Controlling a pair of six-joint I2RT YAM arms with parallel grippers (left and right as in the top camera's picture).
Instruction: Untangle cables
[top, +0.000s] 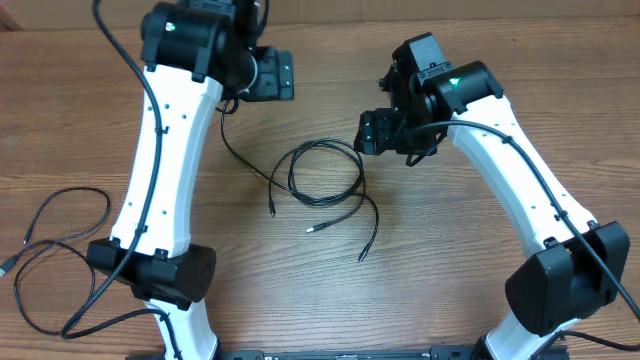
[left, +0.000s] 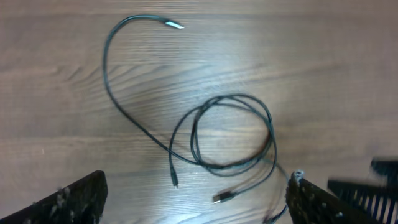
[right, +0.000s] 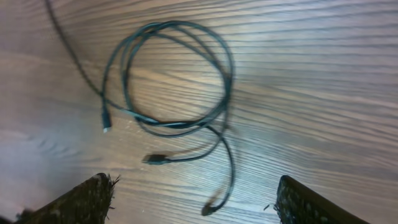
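The cables (top: 327, 143) are thin black cords in a loose tangled loop at the table's middle. Plug ends (top: 272, 211) trail out toward the front, and one tail runs up left toward my left gripper. My left gripper (top: 266, 76) is open and empty, hovering behind and left of the loop. My right gripper (top: 384, 131) is open and empty, just right of the loop. The left wrist view shows the loop (left: 239, 96), a silver-tipped end (left: 176, 25) and the open fingers (left: 196, 211). The right wrist view shows the loop (right: 174, 23), a plug (right: 155, 159) and the open fingers (right: 193, 205).
More black cord (top: 60, 240) lies in loops at the far left by the left arm's base (top: 160, 275), with small plug ends near the table's left edge. The right arm's base (top: 565, 285) stands at the front right. The table is wood-grained.
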